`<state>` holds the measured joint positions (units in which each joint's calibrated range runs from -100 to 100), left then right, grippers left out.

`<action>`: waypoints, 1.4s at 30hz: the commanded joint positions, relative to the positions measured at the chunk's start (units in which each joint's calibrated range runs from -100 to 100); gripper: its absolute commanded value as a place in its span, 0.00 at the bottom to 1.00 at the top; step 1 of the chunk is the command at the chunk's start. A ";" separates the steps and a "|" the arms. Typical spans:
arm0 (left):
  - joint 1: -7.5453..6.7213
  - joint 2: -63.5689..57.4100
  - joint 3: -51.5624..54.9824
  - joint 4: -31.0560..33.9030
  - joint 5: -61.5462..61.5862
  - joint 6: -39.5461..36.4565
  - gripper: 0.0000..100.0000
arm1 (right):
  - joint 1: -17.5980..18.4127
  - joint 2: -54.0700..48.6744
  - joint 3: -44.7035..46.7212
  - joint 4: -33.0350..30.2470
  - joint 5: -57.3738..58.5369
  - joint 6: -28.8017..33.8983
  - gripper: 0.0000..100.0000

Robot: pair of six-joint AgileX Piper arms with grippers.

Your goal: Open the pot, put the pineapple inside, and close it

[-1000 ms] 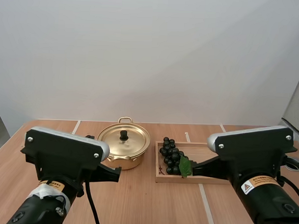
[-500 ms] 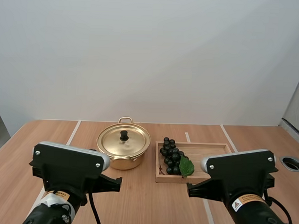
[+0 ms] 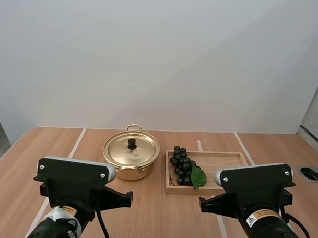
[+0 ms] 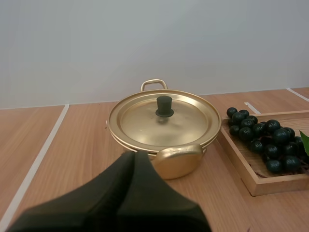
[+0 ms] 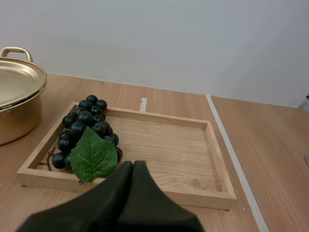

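Both arms have pulled back toward the near edge of the table (image 3: 145, 212) over the last second, and the right one no longer covers the far right corner of the wooden tray (image 3: 220, 157). The pot, tray and fruit lie as before.

The left gripper (image 4: 134, 154) has its fingers pressed together into one dark wedge, holding nothing, aimed at the pot (image 3: 128, 173) from the near side and well apart from it. The right gripper (image 5: 133, 164) is likewise closed and empty, pointing at the tray's near rim.

The pot stands upright with its lid (image 3: 132, 149) seated and the black knob (image 3: 131, 143) at the centre. Its two handles line up far to near, the loop handle (image 4: 154, 84) away from the arms. The lid hides the inside, and the left fingers mask part of the near wall.

Just to the right of the pot the tray lies with its long side across the table. A bunch of grapes (image 3: 181, 164) rests in its left end, long axis running far to near, narrow end away, a green leaf (image 5: 94, 154) over the near end. The rest of the tray floor is bare wood.
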<state>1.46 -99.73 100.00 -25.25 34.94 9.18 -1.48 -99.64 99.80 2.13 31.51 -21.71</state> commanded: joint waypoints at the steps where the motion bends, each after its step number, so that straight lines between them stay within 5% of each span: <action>1: 0.47 -0.27 0.00 -0.38 -0.48 -0.72 0.01 | -0.22 -0.36 0.20 -0.16 -0.10 0.69 0.00; 30: 0.47 -0.27 0.00 5.23 -3.66 -0.98 0.01 | -0.64 -0.36 0.20 -0.16 -0.10 0.70 0.00; 36: 0.47 -0.27 0.00 12.74 -3.84 -22.22 0.01 | -0.64 -0.36 0.20 -0.16 -0.10 0.70 0.00; 42: 0.47 -0.27 0.00 18.27 -4.50 -24.15 0.00 | -0.64 -0.36 0.20 -0.16 -0.10 0.70 0.00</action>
<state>1.85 -99.73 99.87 -8.39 31.61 -13.52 -1.96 -99.64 99.80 2.13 31.51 -21.32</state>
